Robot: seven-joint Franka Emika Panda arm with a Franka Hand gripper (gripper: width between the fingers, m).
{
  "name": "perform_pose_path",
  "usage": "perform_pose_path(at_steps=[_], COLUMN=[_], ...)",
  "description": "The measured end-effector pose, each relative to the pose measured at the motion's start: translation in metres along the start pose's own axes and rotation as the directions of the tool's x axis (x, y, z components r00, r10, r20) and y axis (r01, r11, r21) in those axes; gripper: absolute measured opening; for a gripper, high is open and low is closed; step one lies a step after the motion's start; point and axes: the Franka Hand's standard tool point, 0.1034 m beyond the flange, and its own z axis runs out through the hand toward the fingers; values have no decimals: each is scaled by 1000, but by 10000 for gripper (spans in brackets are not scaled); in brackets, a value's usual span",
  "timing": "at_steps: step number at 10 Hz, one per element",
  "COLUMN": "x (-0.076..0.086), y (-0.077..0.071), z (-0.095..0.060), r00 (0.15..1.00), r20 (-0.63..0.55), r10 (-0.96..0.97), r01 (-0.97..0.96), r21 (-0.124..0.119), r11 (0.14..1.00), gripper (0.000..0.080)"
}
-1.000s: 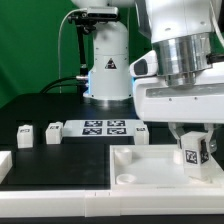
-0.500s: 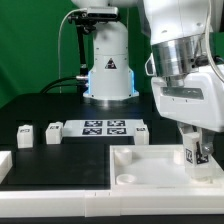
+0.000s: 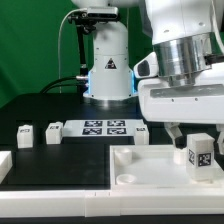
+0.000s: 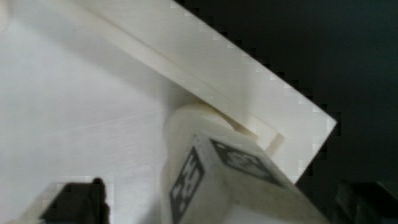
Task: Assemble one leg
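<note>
At the lower right of the exterior view, the leg (image 3: 198, 155) is standing upright on the big white panel (image 3: 130, 165). The fingers (image 4: 75, 200) are hanging apart on either side of it, not gripping. Farther back, three spare legs (image 3: 22, 135) are sitting on the dark worktop (image 3: 40, 105).

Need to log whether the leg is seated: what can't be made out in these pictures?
Lower end of the leg, exterior view: white on white against the table piece, too small; seating cannot be told.
Same end, wrist view: hidden behind the leg's own body.
Tag pattern: blurred in wrist view, too small in exterior view.
Fingertips of the gripper, wrist view: cut off by the frame edge.
</note>
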Motion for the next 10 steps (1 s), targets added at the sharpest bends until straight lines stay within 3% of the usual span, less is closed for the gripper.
perform_pose_path(at_steps=[3, 5, 6, 7, 9, 10], x=[1, -4, -1, 3, 2, 2], y=[0, -5, -5, -2, -3, -3], z=[1, 1, 0, 0, 0, 0], r00=[929, 813, 678, 618, 610, 610], r20=[9, 2, 4, 8, 9, 9], r10=[-371, -582, -735, -786, -793, -793], r01=[371, 582, 734, 785, 792, 791], r21=[-14, -46, -60, -63, -62, -62], r11=[929, 812, 676, 616, 608, 608], gripper=[649, 649, 649, 649, 627, 448])
